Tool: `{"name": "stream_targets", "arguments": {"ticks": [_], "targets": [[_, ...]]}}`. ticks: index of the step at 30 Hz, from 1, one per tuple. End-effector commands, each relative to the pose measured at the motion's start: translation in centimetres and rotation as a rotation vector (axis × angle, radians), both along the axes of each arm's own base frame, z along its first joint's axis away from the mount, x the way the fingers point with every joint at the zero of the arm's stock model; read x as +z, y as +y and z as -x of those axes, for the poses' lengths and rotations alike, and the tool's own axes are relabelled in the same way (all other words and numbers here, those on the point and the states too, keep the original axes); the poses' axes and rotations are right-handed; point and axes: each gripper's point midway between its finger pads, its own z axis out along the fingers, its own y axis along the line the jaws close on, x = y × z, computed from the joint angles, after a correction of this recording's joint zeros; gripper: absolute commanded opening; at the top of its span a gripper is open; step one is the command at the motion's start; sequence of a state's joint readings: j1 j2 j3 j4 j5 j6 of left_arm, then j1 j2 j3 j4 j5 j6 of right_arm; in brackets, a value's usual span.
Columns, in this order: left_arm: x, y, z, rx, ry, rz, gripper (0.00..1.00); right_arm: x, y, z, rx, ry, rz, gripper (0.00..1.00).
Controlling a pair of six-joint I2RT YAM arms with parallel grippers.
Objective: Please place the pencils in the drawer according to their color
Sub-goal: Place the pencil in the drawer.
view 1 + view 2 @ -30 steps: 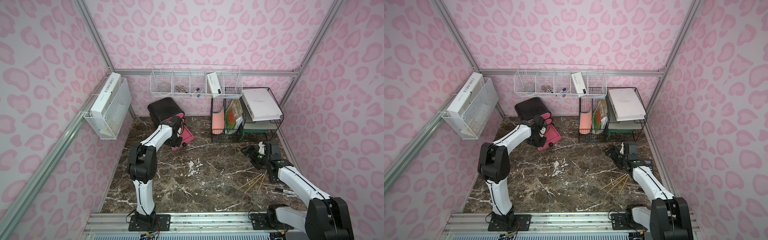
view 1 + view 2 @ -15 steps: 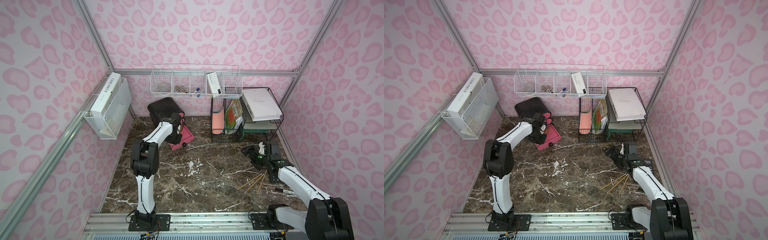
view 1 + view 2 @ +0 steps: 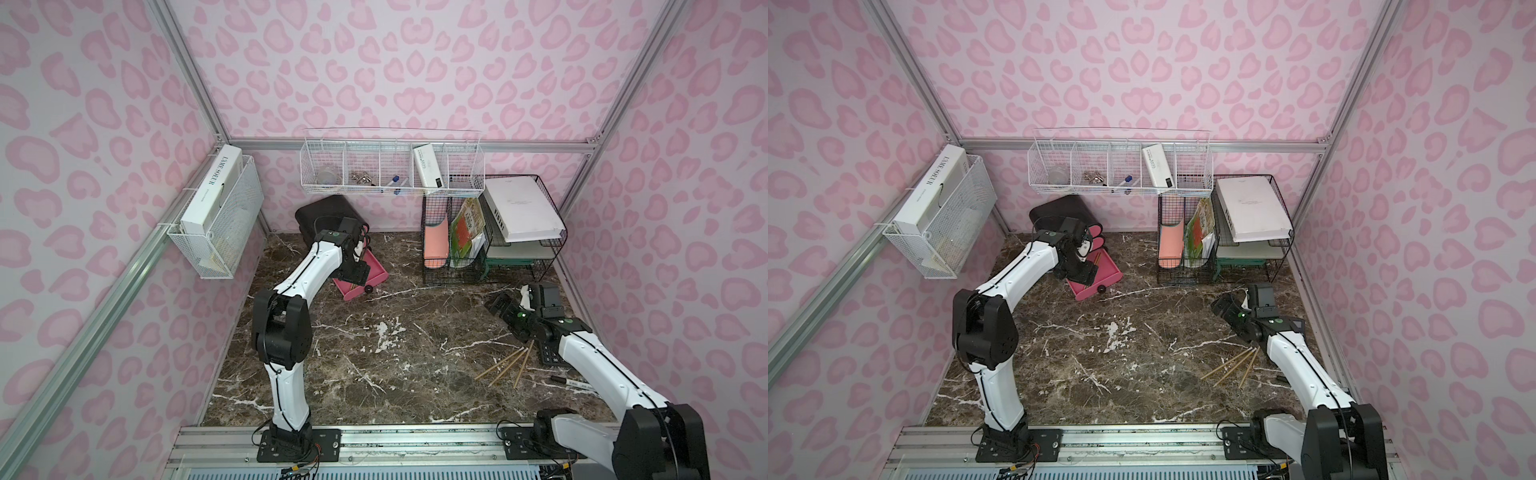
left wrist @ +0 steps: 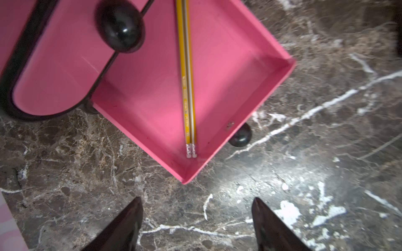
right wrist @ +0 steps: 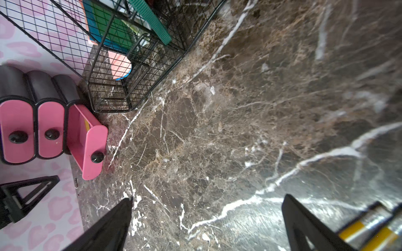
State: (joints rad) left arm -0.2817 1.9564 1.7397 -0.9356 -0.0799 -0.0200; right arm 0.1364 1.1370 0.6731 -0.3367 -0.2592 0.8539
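Note:
The drawer cabinet (image 3: 320, 212) stands at the back left, black with pink fronts, its lowest drawer (image 3: 374, 270) pulled out. Two yellow pencils (image 4: 188, 87) lie side by side in that open drawer (image 4: 239, 65), erasers against its front corner. My left gripper (image 4: 197, 200) hangs open just above the drawer, empty; both top views show it there (image 3: 353, 274) (image 3: 1077, 272). Several yellow-tan pencils (image 3: 507, 368) (image 3: 1233, 368) lie fanned on the table at the right. My right gripper (image 5: 208, 197) is open and empty, low over the table (image 3: 498, 305) just behind them. Pencil ends (image 5: 365, 230) show beside one finger.
A black wire-mesh file rack (image 3: 478, 232) with folders and a white book stands at the back right. A white marker (image 3: 573, 384) and a dark calculator (image 3: 550, 353) lie by the right arm. White wire baskets hang on the back wall (image 3: 390, 174) and left wall (image 3: 220, 224).
My left gripper has gone from shut to open over the open drawer, and its arm has shifted a little. The right arm has moved a little.

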Motion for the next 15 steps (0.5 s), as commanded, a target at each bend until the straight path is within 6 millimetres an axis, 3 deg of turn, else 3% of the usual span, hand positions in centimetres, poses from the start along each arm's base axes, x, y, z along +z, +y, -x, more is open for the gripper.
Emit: {"name": "stream_targets", "arguments": {"ticks": [1,4,8,15], "targets": [[0.3,-0.2,0.5,0.015,0.006,0.009,0.79,-1.3,-1.3,2.1,-0.018,0.073,0.076,0.99],[0.6,-0.4,0.7,0.043,-0.006,0.033,0.80,-1.8,-1.8,3.3,-0.038,0.112,0.088,0.99],[1.7,-2.2,1.7,0.002,-0.049,0.063,0.81,-2.9,-3.0,5.3,-0.088,0.180,0.126,1.00],[3.0,-6.9,4.5,-0.091,-0.071,0.126,0.81,-5.6,-5.5,9.2,-0.233,0.329,0.190,1.00]]}}
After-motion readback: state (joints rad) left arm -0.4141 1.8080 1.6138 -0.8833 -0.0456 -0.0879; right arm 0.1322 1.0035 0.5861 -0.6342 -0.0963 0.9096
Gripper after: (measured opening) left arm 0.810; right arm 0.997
